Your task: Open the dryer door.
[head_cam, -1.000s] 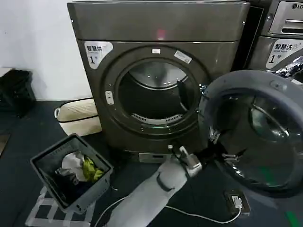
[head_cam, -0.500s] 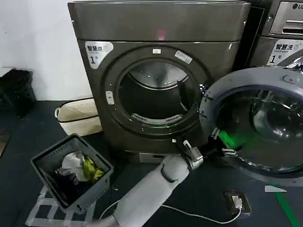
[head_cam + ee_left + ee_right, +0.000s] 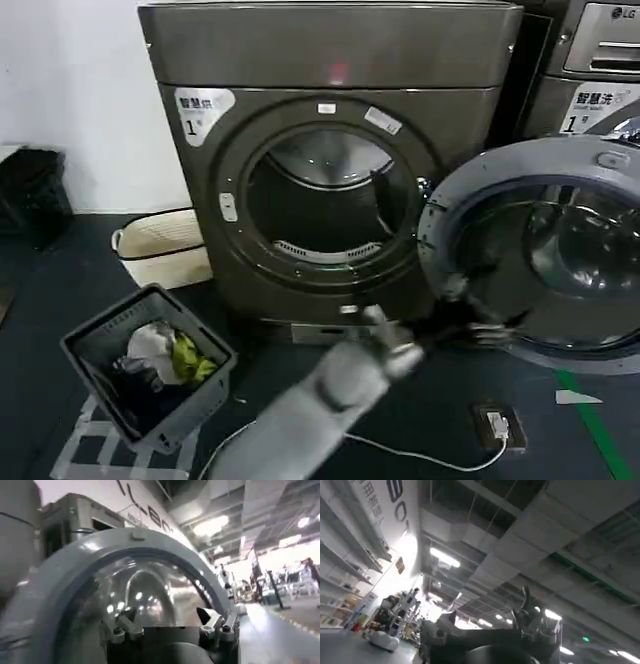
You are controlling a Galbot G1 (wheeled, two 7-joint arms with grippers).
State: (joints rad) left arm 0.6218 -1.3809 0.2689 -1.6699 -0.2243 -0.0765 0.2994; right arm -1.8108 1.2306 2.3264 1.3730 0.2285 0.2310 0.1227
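Door [image 3: 450,190] swung wide, hanging right of the drum opening [image 3: 320,205]; I judge the opening essentially done, only release and retreat left. My left gripper [image 3: 478,318] sits at the door's lower inner rim; I cannot tell its jaw state. Right gripper [image 3: 487,630] parked, open.
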